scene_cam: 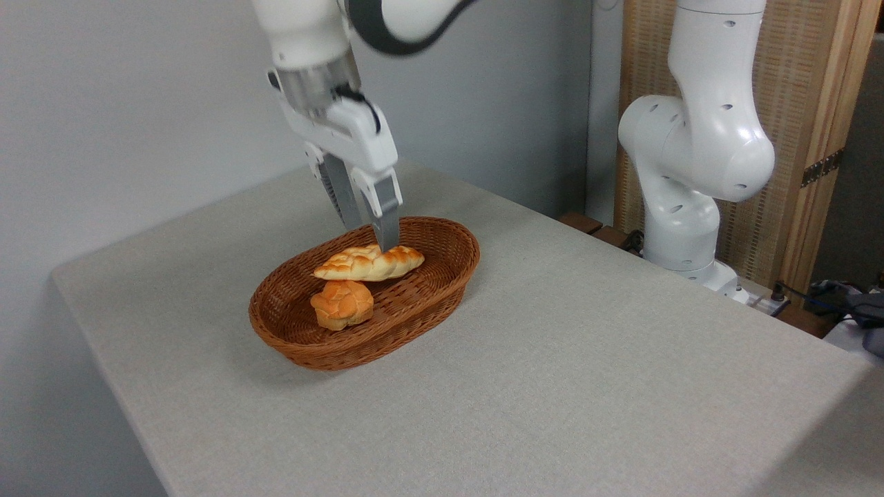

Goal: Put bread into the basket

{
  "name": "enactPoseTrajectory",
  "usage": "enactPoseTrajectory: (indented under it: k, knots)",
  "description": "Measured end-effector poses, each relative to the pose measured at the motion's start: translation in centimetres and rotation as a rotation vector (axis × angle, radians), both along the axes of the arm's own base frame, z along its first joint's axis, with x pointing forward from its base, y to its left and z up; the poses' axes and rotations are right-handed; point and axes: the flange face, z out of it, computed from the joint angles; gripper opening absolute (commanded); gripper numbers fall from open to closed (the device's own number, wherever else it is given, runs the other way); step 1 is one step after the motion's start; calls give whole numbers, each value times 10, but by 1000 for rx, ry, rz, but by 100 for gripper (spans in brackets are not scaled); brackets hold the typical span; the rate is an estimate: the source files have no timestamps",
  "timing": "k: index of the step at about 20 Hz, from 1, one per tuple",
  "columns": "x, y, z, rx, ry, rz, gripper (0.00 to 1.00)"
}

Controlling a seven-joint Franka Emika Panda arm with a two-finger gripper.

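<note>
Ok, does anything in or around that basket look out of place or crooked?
Nothing is spilled or damaged. The braided loaf sits in the basket, above the round bun, with the gripper at its top. Whether it rests on the bun cannot be told.

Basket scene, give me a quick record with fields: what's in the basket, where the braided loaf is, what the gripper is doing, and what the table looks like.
basket: oval brown wicker basket, sitting on the table
contents: braided loaf and round bun
loaf position: within the basket's outline, above the bun, roughly level; whether it rests on the bun cannot be told
gripper: gripper pointing down, fingers at the loaf's top middle, open
table: grey table, nothing else visible on it
task status: loaf in the basket, not held
</note>
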Motion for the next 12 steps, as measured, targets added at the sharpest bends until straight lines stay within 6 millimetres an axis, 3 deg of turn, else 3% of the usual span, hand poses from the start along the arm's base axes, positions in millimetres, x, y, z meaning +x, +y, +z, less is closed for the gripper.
enactPoseTrajectory:
  k: [6, 10, 12]
  knots:
    - [34, 57, 73, 15, -138, 83, 100]
    - [53, 97, 92, 14, -119, 24, 100]
    - [57, 106, 96, 15, -116, 5, 100]
